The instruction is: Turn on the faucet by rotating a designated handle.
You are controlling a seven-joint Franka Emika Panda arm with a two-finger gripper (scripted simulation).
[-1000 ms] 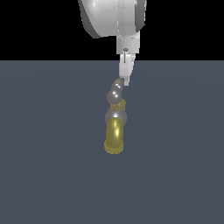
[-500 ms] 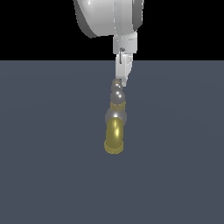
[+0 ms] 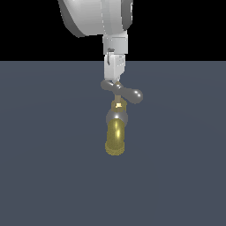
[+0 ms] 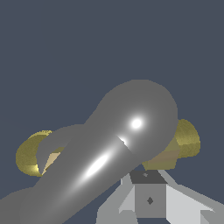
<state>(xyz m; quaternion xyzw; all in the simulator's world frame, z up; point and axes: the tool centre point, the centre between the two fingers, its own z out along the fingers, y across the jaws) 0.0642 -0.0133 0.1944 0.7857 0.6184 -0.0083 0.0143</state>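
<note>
The faucet [image 3: 116, 136] stands in the middle of the floor, its golden spout pointing toward the camera below a grey collar [image 3: 117, 117]. The handle [image 3: 127, 92], a grey crossbar with bulbous ends, lies on top, its near end swung to the exterior view's right. My gripper [image 3: 114, 81] comes down from above with its fingers together, the tips against the far end of the handle, holding nothing. In the wrist view the handle [image 4: 109, 153] fills the picture, with golden faucet parts [image 4: 187, 139] behind it and my fingers [image 4: 149, 199] at the edge.
The faucet stands on a flat dark grey floor [image 3: 44, 154]. The white arm body [image 3: 95, 17] hangs above the faucet against a black background.
The handle has turned: it lay in line with the spout, and its near end now points to the exterior view's right. My gripper has moved slightly toward the exterior view's left.
</note>
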